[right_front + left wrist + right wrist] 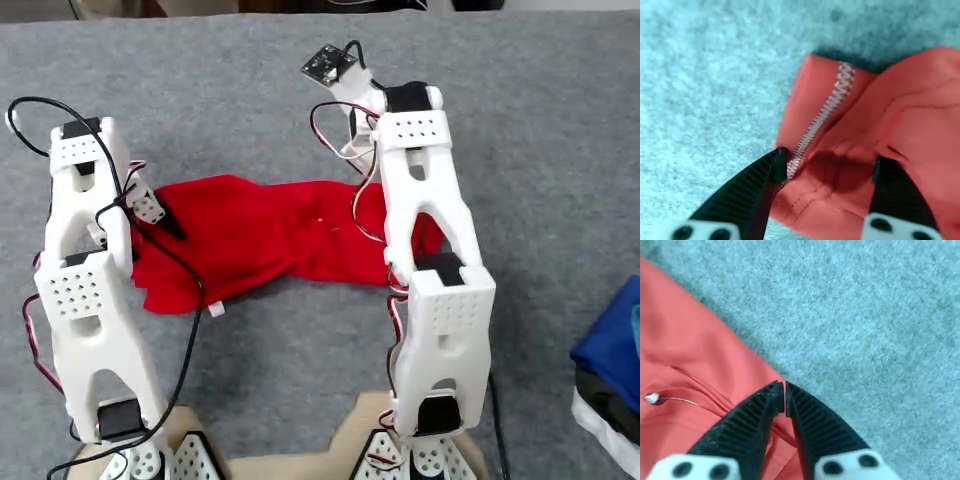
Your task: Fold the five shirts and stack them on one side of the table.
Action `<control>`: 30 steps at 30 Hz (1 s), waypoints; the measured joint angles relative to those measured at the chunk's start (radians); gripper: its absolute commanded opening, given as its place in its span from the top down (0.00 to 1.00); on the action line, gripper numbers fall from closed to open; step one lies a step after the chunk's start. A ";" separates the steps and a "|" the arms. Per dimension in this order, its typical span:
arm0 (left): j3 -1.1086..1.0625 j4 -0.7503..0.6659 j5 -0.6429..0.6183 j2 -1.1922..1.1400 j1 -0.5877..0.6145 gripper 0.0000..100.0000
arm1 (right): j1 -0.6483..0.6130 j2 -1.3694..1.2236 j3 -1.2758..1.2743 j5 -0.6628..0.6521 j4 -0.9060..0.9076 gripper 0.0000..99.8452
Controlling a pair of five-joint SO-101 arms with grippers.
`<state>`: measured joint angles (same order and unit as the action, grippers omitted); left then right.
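The right pincer at the edge of a red shirt
Its black ribbed fingers are pressed together, with the tips over the shirt's hem where the cloth meets the grey felt worktop. A small white bead on a thin thread lies on the cloth.

Bright, even light from above; shadows soft. Dark shadow band on desk past red shirt edge, ahead of left claw; dim fold between its fingers.
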<state>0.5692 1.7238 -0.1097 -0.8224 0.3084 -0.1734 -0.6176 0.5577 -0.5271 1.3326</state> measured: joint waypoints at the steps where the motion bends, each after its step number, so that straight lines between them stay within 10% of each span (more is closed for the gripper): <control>1: 0.000 0.000 0.000 0.000 0.000 0.91 | 0.006 0.000 0.000 0.000 -0.002 0.98; 18: 0.144 0.021 0.000 -0.006 -0.025 0.98 | 0.384 0.000 0.018 -0.087 -0.064 0.98; 30: 0.342 0.023 -0.005 0.100 -0.471 0.98 | 0.488 -0.120 0.071 -0.135 -0.155 0.98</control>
<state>0.9114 1.7469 -0.1143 -0.7227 -0.1626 0.3145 -0.7373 0.6283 -0.6621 1.1776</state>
